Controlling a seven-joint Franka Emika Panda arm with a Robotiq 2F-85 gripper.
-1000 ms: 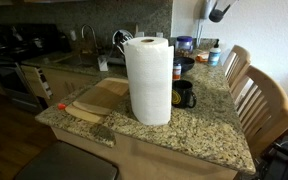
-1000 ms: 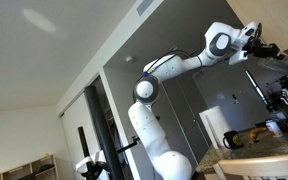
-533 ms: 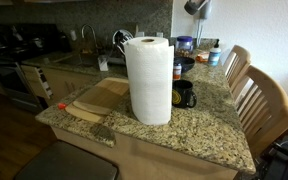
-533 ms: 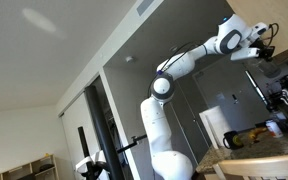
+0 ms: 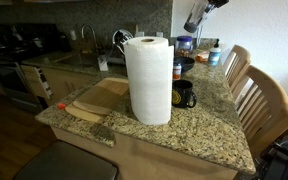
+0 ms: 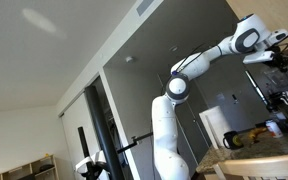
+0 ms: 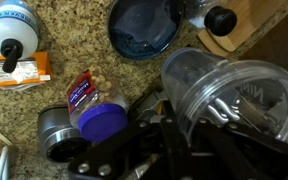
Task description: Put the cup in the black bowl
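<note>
Swinging on from a second ago, the arm (image 6: 209,62) has carried one cup (image 7: 246,88) farther over the granite counter (image 7: 74,45). Its fingers (image 7: 187,118) are closed on that translucent tumbler, held up above and beside the one black bowl (image 7: 134,40). One blue-lidded jar (image 7: 99,112), one white bottle (image 7: 11,25) and one orange box (image 7: 14,68) carry labels too blurred to read. Elsewhere stand one paper towel roll (image 5: 149,78), one black mug (image 5: 184,95) and two chairs (image 5: 264,105).

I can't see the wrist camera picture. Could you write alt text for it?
Looking down from the robot's wrist, the gripper holds the cup, a clear tumbler, close to the camera above a speckled granite counter. On the counter sit the black bowl, a blue-lidded jar and a white bottle.
</note>
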